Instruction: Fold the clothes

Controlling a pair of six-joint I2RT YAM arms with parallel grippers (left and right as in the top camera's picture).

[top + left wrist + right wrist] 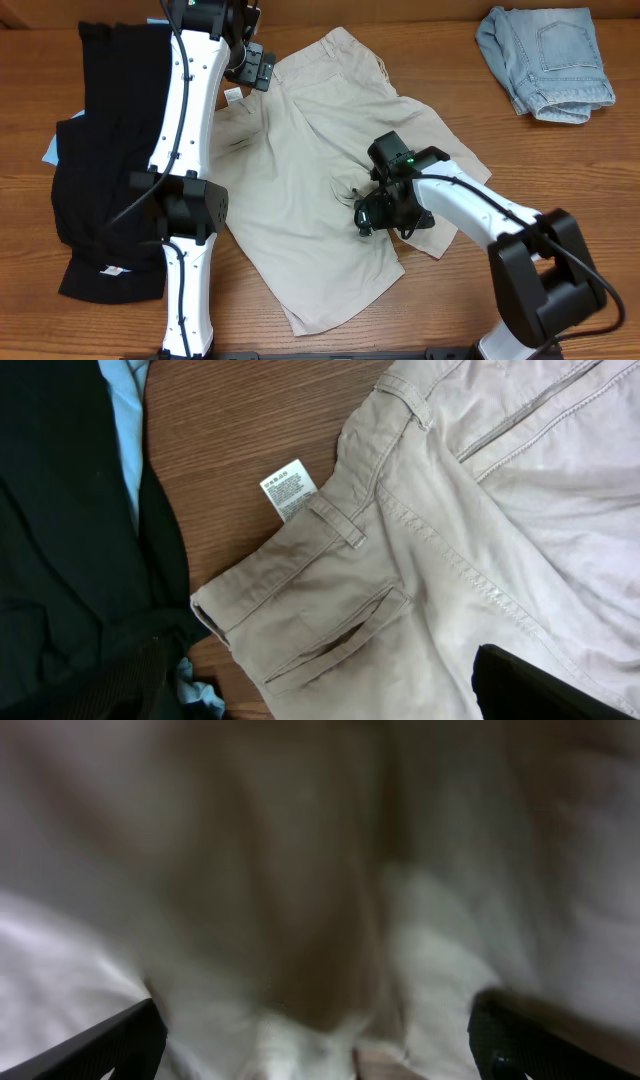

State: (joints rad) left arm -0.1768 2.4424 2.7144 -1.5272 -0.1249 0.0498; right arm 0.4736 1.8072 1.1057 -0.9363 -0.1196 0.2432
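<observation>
Table [420, 40]: bare wood, all the cloth lies on it.
Black garment [100, 120]: long, at 9 o'clock of the khaki shorts [300, 170], just beside their waistband corner; the left arm [185, 110] crosses over its inner edge.
Denim shorts [545, 60]: bunched at 2 o'clock, well apart.
Light-blue garment [125, 420]: a sliver under the black one.
Khaki shorts: spread flat mid-table, waist toward 11 o'clock, legs toward 5 o'clock.
Right gripper [372, 215]: low over the crotch area, jaws wide apart, cloth between them; wrist view blurred.
Left gripper [260, 70]: over the waistband at 12 o'clock, jaws spread, nothing held.
Label [288, 488]: white, on wood beside the waistband.
</observation>
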